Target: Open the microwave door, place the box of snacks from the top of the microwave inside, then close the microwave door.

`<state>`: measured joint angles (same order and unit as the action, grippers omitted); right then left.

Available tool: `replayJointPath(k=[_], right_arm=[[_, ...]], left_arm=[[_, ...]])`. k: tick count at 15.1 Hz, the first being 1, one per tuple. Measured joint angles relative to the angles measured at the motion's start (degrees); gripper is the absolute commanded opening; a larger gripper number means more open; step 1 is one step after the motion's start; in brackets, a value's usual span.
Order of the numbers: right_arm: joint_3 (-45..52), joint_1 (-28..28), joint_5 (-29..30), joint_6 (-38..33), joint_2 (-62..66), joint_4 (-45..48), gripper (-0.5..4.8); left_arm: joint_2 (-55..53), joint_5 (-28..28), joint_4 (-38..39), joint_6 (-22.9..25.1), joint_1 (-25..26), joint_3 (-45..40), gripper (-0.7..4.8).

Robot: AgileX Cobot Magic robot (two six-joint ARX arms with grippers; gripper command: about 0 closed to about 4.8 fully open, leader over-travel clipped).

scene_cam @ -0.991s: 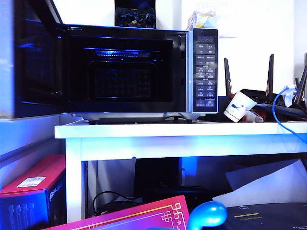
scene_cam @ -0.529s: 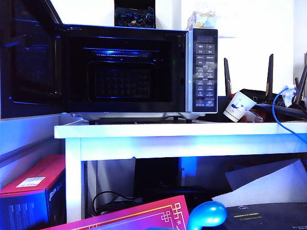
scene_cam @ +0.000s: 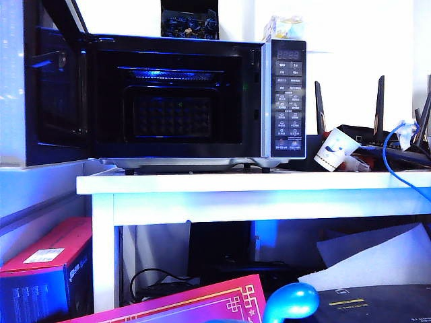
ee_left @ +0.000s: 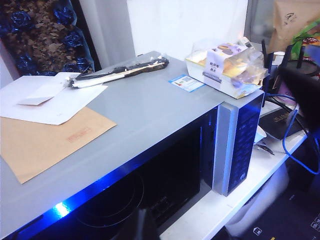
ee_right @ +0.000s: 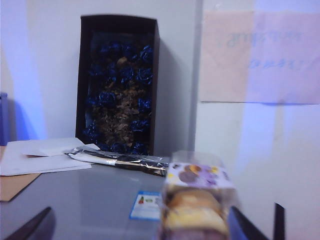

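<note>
The black microwave (scene_cam: 286, 94) stands on a white table, and its door (scene_cam: 54, 94) is swung open to the left. The box of snacks (scene_cam: 283, 28) sits on the microwave's top at the right, above the button panel. In the right wrist view my right gripper (ee_right: 140, 220) is open, with the box of snacks (ee_right: 197, 200) ahead of its fingers, not yet between them. Of my left gripper (ee_left: 139, 227) only one dark tip shows, in front of the open cavity. That view shows the box of snacks (ee_left: 225, 67) farther off. Neither arm appears in the exterior view.
A black box of shiny blue pieces (ee_right: 117, 85) stands at the back of the microwave top (ee_left: 150, 110). White papers (ee_left: 50, 97), a brown envelope (ee_left: 45, 142), a black-wrapped strip (ee_left: 120, 72) and a blue card (ee_left: 186, 82) lie there. A paper cup (scene_cam: 335, 149), routers and a blue cable (scene_cam: 397, 161) crowd the table's right.
The open microwave door has shifted slightly in angle. The box of snacks has stayed on top of the microwave.
</note>
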<state>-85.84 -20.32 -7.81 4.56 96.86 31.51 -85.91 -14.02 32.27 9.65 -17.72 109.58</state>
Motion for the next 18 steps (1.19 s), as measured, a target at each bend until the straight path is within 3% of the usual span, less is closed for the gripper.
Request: replayJointPath(k=[6,15,18], right_arm=[[-11.72,2.32,-4.59,0.52,8.22,-4.13,4.79],[-28.5,4.07,-2.56,1.53,19.56,-13.05,4.79],[-28.81,4.09,-2.56,1.53,20.46,-15.54,4.79]], left_arm=[[0.0,-0.09,1.18,0.02,0.0,0.0,-0.05],[0.0,-0.33,1.2,0.35,0.0,0.0,-0.05],[0.0,-0.35,1.2,0.94,0.0,0.0,-0.05]])
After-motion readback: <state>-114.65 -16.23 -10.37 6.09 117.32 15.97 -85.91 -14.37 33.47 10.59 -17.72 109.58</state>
